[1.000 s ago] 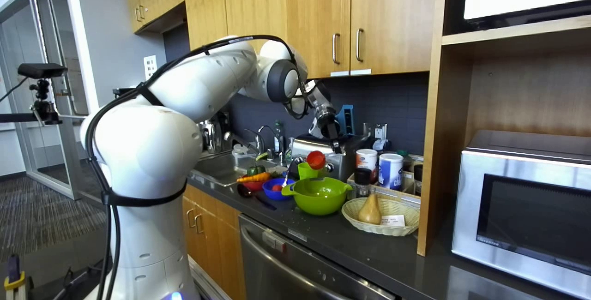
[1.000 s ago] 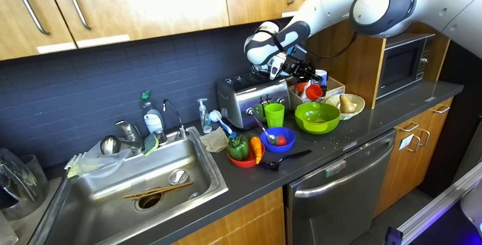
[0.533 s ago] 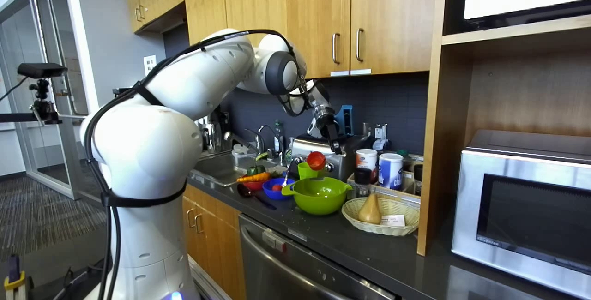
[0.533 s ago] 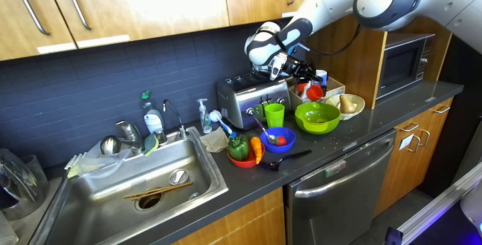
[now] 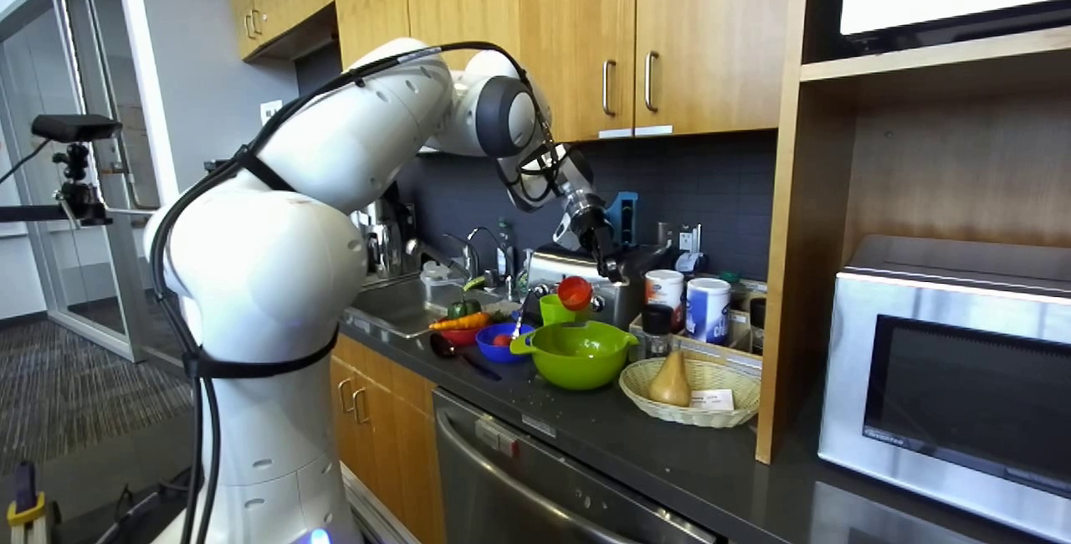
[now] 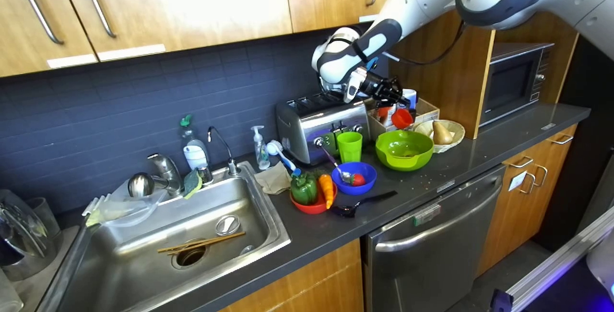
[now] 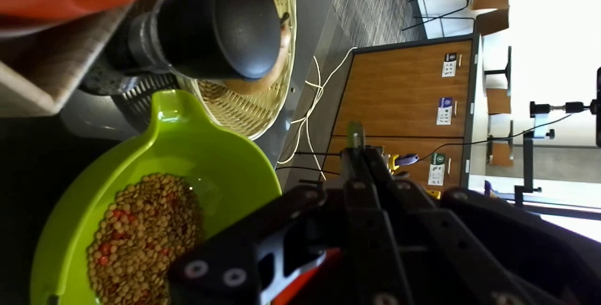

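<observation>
In an exterior view, the jaws are pressed together — pinching a red cup (image 5: 575, 293) that hangs tilted above a green bowl (image 5: 579, 364) on the table (image 5: 586, 427). A basket (image 5: 711, 417) with a pear-shaped fruit (image 5: 671, 381) stands just beside that bowl. In an exterior view, a toaster (image 6: 326, 117) stands behind an upright green cup (image 6: 349, 148). In the wrist view, the green bowl holds lentils (image 7: 150, 230) with red bits (image 7: 104, 248) — a pepper mill (image 7: 211, 28) stands near it, and only part of the red cup shows past the jaws.
</observation>
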`<state>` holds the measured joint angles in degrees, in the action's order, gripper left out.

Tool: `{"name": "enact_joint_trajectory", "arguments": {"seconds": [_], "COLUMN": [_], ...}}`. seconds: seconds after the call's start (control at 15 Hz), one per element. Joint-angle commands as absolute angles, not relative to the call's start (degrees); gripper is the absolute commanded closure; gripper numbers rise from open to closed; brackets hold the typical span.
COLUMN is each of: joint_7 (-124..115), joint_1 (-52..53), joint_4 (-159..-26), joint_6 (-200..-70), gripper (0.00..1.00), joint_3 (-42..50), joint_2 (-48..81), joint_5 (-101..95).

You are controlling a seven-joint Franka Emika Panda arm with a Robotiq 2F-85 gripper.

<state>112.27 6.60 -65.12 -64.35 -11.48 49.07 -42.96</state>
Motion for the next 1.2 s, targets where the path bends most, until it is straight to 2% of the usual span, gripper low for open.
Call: {"name": "enact_joint_trajectory", "arguments": {"seconds": [0.0, 1.13], "joint_7": [114.36, 118.43], "joint_1": [7.37, 7.48], "joint_4": [-71.76, -89.71], "joint_6": [-68.71, -82.0], "gripper": [0.99, 0.99], "joint_3": [-10.49, -11.19], "joint_2": [44.63, 34.21], "joint_5": [-42.97, -44.15]}}
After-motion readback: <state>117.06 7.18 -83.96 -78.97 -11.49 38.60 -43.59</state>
